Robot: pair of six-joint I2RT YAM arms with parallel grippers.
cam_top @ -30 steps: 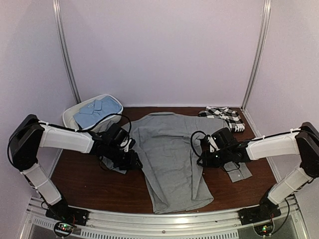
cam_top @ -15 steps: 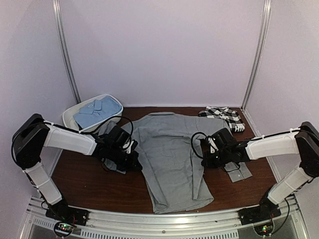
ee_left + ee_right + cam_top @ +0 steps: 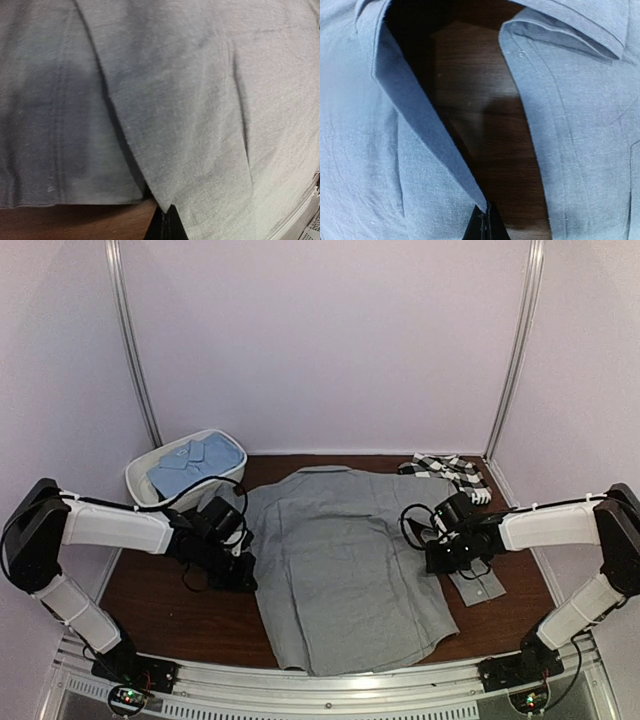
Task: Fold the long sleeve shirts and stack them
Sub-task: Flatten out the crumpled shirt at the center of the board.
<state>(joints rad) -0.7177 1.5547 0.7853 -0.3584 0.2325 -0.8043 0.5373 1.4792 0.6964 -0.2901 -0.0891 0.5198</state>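
Pale lilac walls close in a dark brown wooden table (image 3: 200, 625). On its middle a plain grey collared cloth shirt (image 3: 345, 560) lies spread flat. Its long axis runs from the far wall to the near edge, with the collar pointing away from the arm bases and the hem toward them, the hem end swung slightly to the right. One cuffed sleeve lies on the wood just right of the body.

Three shirts are in view. Besides the grey one, a black-and-white checked shirt (image 3: 450, 473) is bunched at the far right corner. A light blue shirt (image 3: 195, 465) lies folded inside the single white plastic tub (image 3: 140, 480) at the far left.

Two grippers are on the grey shirt. The left gripper (image 3: 246, 575) has its jaws pinched together on the shirt's left side edge, and the left wrist view shows fabric running into the closed tips. The right gripper (image 3: 434, 556) is likewise clamped tight on the right side edge, a fold of cloth caught between its tips above bare wood.
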